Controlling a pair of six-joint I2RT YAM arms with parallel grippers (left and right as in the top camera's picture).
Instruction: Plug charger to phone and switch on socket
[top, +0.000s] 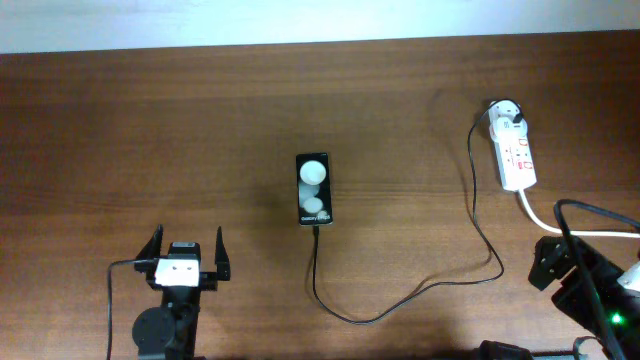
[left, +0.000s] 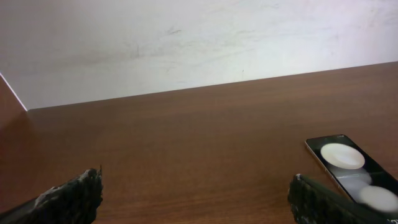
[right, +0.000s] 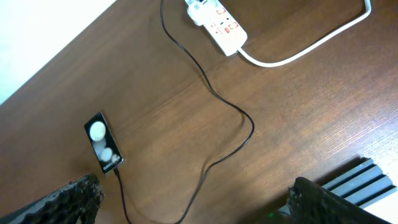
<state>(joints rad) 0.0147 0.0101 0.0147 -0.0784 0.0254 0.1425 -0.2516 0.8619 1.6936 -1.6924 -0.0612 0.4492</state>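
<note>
Since charger tip looks seated in phone, mid-table, socket far right comes next. Left gripper, right gripper both spread, empty. Right: narrow fingers, press switch squarely, avoid shoving strip.

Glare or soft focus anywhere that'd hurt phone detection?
Overhead: sharp and evenly lit, and the two round white shapes are part of the phone screen's picture. Left wrist: same white shapes; left pincer fingers at the bottom corners are blurred. Right wrist: phone small, white shapes again; right pincer fingers out of focus.
</note>
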